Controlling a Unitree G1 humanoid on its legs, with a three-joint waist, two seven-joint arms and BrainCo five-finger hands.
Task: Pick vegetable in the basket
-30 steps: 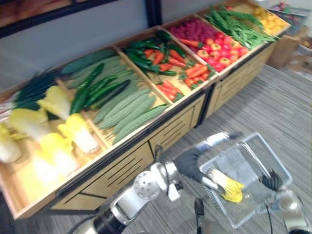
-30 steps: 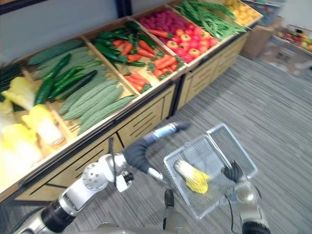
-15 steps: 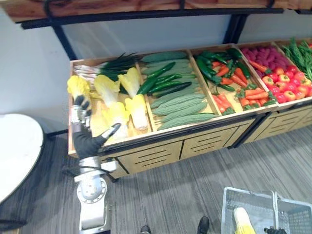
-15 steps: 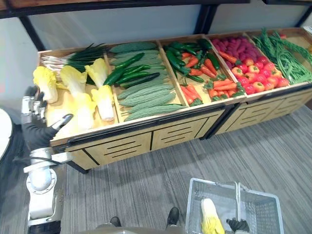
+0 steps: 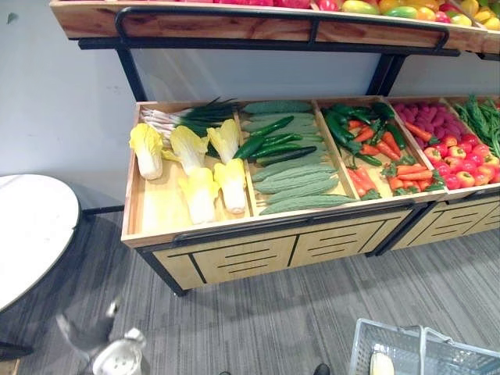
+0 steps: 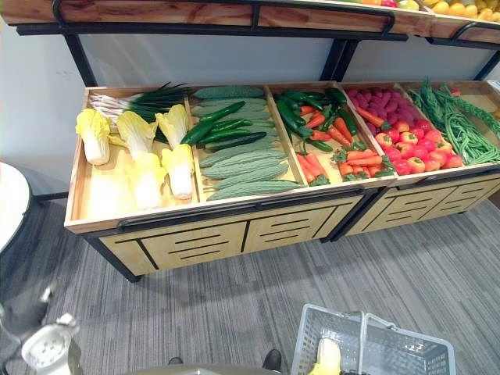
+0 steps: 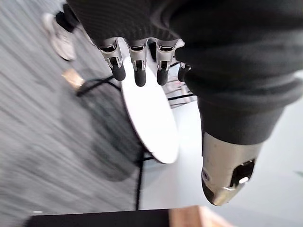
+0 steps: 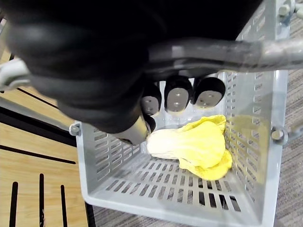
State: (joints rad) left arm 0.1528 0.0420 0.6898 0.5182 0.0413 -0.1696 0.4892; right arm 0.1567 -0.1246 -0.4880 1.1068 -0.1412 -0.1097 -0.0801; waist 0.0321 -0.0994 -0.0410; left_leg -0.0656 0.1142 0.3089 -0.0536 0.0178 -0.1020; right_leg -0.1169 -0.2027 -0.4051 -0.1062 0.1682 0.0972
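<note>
Your right hand (image 8: 118, 75) grips the basket (image 8: 170, 198) handle (image 8: 246, 52), fingers curled round it; cabbage (image 8: 189, 144) lies inside the basket just past those fingertips; left hand (image 7: 138, 56) released, fingers straight, holding nothing; table (image 7: 151, 118) beyond them.

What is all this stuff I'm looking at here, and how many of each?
Stand: one, wooden, against the wall.
Cabbages: five, yellow-white, leftmost bin.
Spring onions: bunch, green, behind them.
Cucumbers: several, dark green, second bin.
Gourds: several, pale green, same bin, front.
Carrots: many, orange, third bin, with green peppers.
Round fruit: many, red, fourth bin.
Beans: heap, green, far right.
Table: one, white, left of stand.
Basket: one, grey, low right, holding one yellow cabbage.
Left hand: open, empty.
Right hand: fingers curled round the basket's handle.
</note>
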